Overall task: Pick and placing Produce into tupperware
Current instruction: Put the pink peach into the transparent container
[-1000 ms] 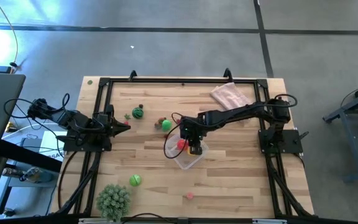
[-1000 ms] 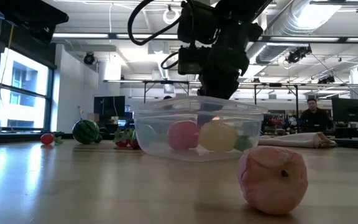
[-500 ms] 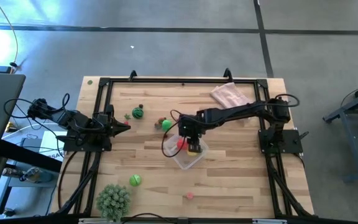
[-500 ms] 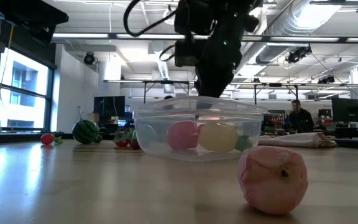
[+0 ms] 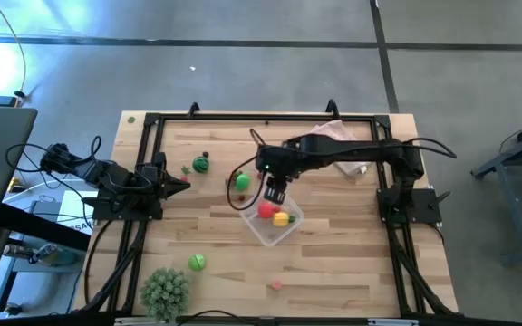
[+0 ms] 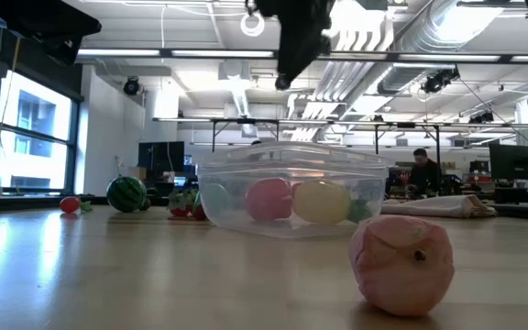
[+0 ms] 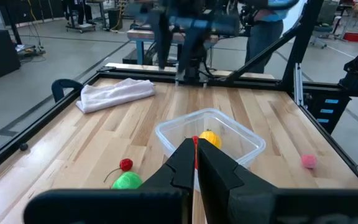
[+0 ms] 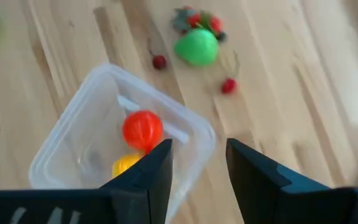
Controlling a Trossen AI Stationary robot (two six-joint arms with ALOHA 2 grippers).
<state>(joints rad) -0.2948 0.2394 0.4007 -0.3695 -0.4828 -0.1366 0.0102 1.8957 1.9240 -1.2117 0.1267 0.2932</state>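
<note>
Clear tupperware (image 5: pixel 275 224) near table (image 5: pixel 352 263) centre, tilted diamond-wise in high view, holding a red piece (image 5: pixel 266 211) and a yellow piece (image 5: pixel 282 218) side by side, touching or nearly so. Right gripper (image 5: pixel 276 192) raised above the tub's 12 o'clock edge, fingers (image 8: pixel 148 177) parted with a narrow gap, nothing between them; seen in low view well above the rim, at top of picture (image 6: pixel 296 41). Left gripper (image 5: pixel 181 185) at table's 9 o'clock edge, fingers (image 7: pixel 219 171) pressed together, empty, pointing toward centre. Remaining produce scattered: green ball (image 5: pixel 242 182) just off the tub at 11 o'clock, with a small red-and-dark cluster (image 5: pixel 232 177) touching or just beside it; dark-striped green melon (image 5: pixel 201 165) farther out toward 10 o'clock; another green piece (image 5: pixel 197 263) at 7 o'clock from the tub, well apart; small pink piece (image 5: pixel 278 284) at 6 o'clock, near the table's front edge, large in low view's foreground (image 6: pixel 401 266). Two tiny red berries (image 8: pixel 159 61) between green ball and tub in right wrist view. Pink cloth (image 5: pixel 337 139) at 1 o'clock, partly under the right arm. Spiky plant (image 5: pixel 165 292) at the table's 7 o'clock corner. A person (image 6: pixel 421 171) beyond the table in low view.
</note>
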